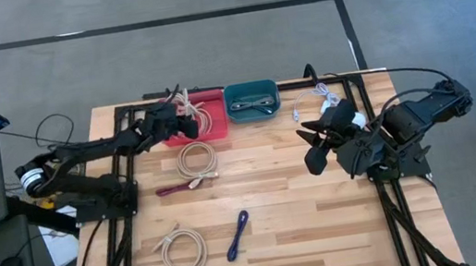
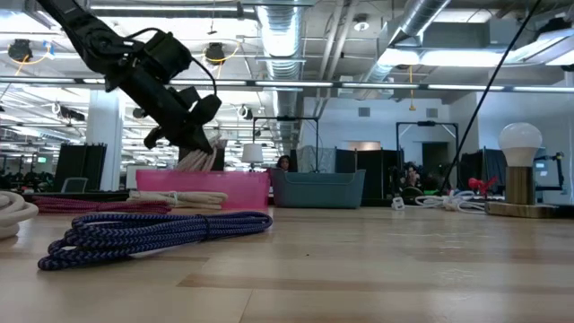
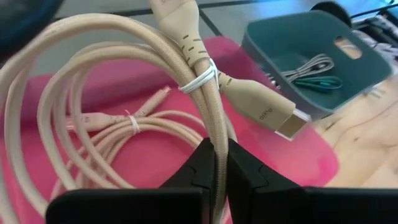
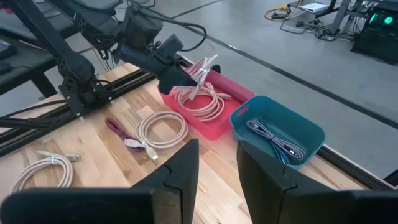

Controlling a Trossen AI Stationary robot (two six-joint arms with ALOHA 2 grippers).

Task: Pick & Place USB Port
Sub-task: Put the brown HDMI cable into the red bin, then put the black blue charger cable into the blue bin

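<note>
A dark arm reaches down from the upper left, its left gripper (image 2: 193, 148) hanging just above the pink bin (image 2: 235, 189) with pale cable loops (image 2: 193, 162) trailing from its fingers (the jaws themselves are hard to make out). Beside the pink bin stands a teal bin (image 2: 319, 189). A coiled blue cable (image 2: 152, 233) lies nearest on the wooden table (image 2: 377, 269), a maroon cable (image 2: 85, 205) behind it.
</note>
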